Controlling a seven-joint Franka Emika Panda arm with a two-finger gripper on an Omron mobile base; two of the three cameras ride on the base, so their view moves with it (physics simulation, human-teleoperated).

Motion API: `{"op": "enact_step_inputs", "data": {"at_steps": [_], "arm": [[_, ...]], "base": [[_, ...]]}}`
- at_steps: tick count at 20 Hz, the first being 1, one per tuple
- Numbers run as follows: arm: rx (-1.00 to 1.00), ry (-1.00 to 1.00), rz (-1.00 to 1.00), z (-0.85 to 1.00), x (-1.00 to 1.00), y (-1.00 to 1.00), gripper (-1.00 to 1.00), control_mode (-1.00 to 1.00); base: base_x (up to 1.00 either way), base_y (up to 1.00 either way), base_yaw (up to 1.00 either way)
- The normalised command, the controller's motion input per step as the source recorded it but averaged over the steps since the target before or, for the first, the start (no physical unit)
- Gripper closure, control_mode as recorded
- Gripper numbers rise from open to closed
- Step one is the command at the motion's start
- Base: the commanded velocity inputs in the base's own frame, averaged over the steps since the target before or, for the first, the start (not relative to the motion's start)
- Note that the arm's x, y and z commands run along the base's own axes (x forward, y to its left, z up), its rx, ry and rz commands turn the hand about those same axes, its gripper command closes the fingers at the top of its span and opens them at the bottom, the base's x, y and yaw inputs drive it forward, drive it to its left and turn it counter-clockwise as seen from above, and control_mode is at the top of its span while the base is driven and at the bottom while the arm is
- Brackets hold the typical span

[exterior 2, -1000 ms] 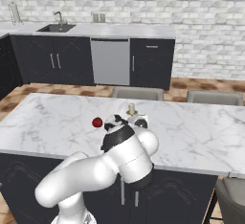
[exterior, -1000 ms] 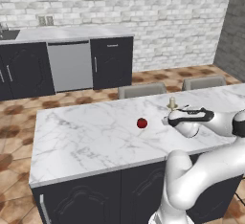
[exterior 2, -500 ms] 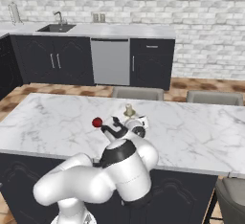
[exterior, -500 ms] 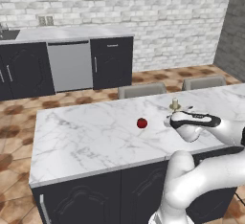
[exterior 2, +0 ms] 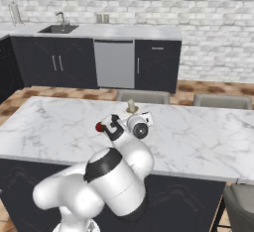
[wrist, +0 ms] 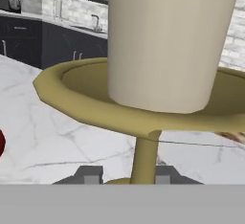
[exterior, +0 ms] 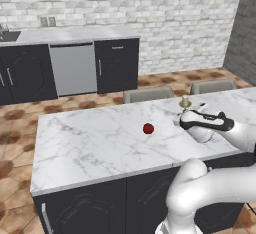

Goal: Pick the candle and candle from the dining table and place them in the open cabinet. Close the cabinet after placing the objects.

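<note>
candle: a cream cylinder candle on a slim brass candlestick (wrist: 158, 46) is held upright above the large island table with the white grey-veined marble top (exterior: 95, 143); it also shows at (exterior: 184, 102) and (exterior 2: 131, 106).
candlestick parts: in the hand view a wide brass drip dish rings the foot of the cream cylinder, and a thin brass stem drops from the dish down between the two finger tips.
gripper: the two-finger gripper on the white arm (wrist: 123, 175) sits low at the stem, one dark tip on each side of it; from the left base view the hand (exterior: 186, 120) lies level, just on the near side of the candle.
fingers: set narrowly about the stem, close on both sides; the pads press the brass.
apple: a small red apple (exterior: 148, 128) rests on the marble, apart from the candle toward the table's middle; it sits beside the wrist in the right base view (exterior 2: 99, 127).
background: a marble counter backed by white brick (exterior 2: 119, 30) carries a sink with a tap (exterior 2: 59, 25).
</note>
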Motion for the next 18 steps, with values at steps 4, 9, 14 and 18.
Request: {"op": "enact_step_inputs", "data": {"at_steps": [4,9,14,18], "arm": [[-0.02,0.0,0.0,0.53,-0.29,0.0,1.0,-1.0],[0.0,0.0,0.0,0.54,-0.35,0.0,1.0,-1.0],[0.0,0.0,0.0,0.57,-0.39,0.0,1.0,-1.0],[0.0,0.0,0.0,0.54,-0.36,0.0,1.0,-1.0]], "base": [[0.0,0.0,0.0],[0.0,0.0,0.0],[0.0,0.0,0.0],[0.0,0.0,0.0]]}}
